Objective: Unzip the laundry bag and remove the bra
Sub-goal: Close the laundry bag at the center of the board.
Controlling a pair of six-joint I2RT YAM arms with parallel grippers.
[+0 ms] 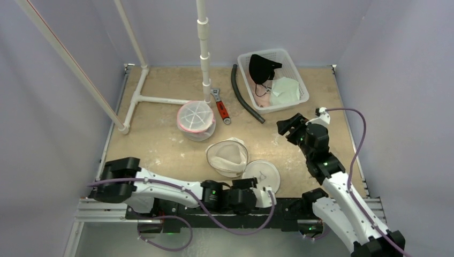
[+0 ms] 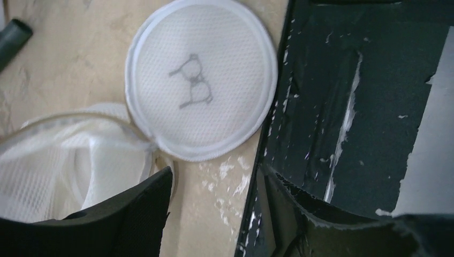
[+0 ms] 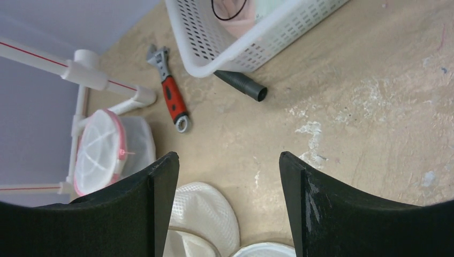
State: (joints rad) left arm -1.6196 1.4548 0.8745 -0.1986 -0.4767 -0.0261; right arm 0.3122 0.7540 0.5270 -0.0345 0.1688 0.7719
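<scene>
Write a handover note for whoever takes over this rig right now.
Left gripper: open, empty, low at the near table edge beside the flipped lid of the white mesh bag.
Right gripper: open, empty, raised over bare table near the basket.
The white mesh bag is mid-table, unzipped, mouth open; no bra visible inside.
The basket holds a black bra and pale garments.
Done: the bag is unzipped and apparently emptied.
Left: the pink-trimmed bag by the pipe stand looks closed; contents unclear.
</scene>
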